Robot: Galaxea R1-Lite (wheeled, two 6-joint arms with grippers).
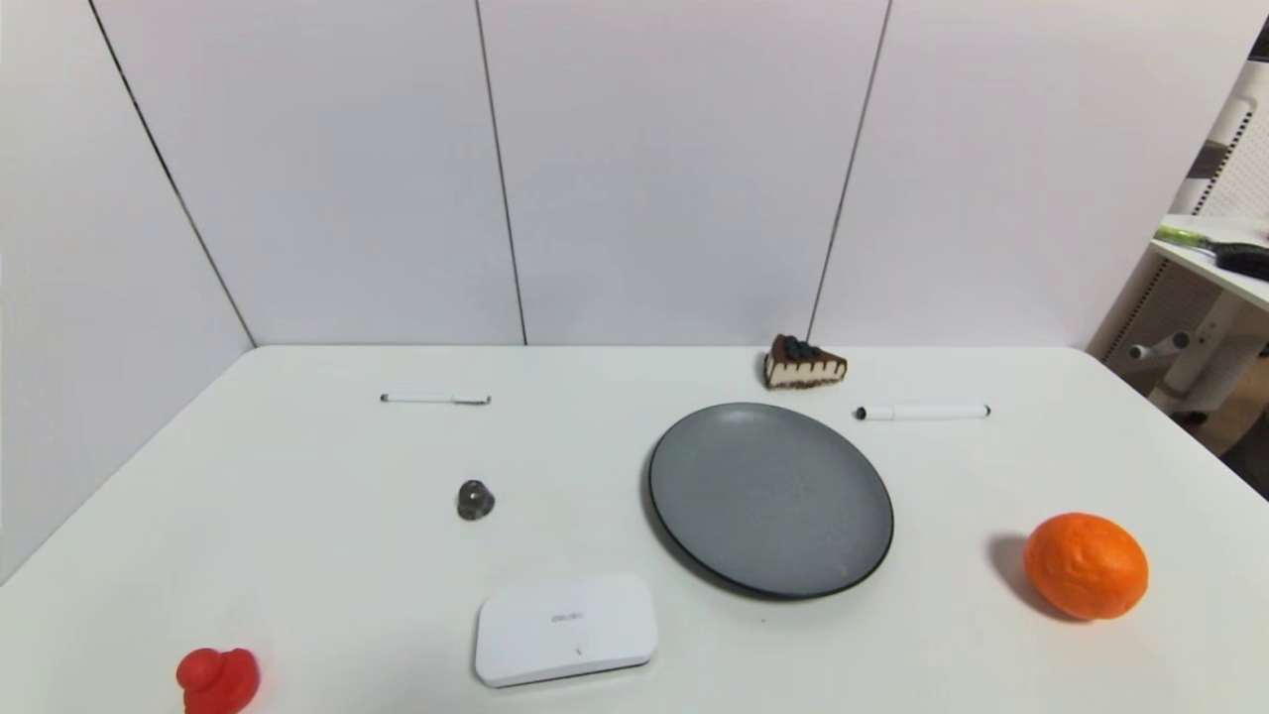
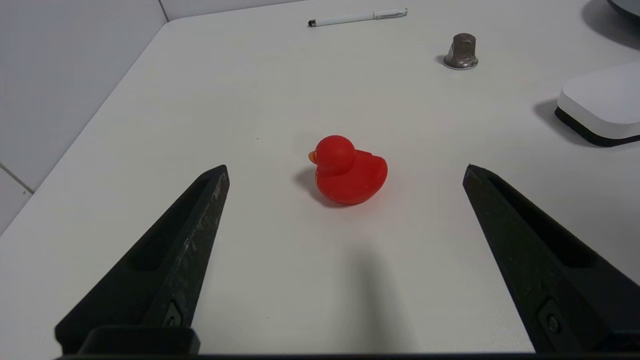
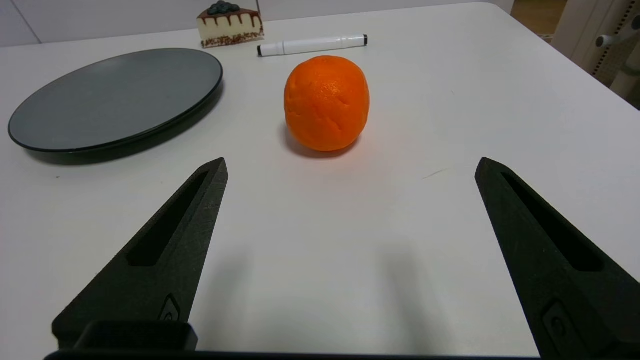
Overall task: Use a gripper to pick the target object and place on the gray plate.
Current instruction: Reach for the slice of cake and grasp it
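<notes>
The cake slice (image 1: pixel 803 363), brown on top with blueberries and a cream side, stands at the table's back just behind the gray plate (image 1: pixel 771 498). Both also show in the right wrist view, the slice (image 3: pixel 230 25) far off and the plate (image 3: pixel 115 97) lying empty. My right gripper (image 3: pixel 351 167) is open and empty, low over the table near its front, with the orange fruit (image 3: pixel 327 102) ahead of it. My left gripper (image 2: pixel 345 172) is open and empty, with the red toy duck (image 2: pixel 348 170) just ahead of its tips. Neither gripper shows in the head view.
A white box (image 1: pixel 565 630) lies front centre. A small metal knob (image 1: pixel 476 499) sits left of the plate. A white pen (image 1: pixel 435 399) lies back left and a white marker (image 1: pixel 922 412) back right. The orange fruit (image 1: pixel 1086 565) is front right, the red duck (image 1: pixel 218 679) front left.
</notes>
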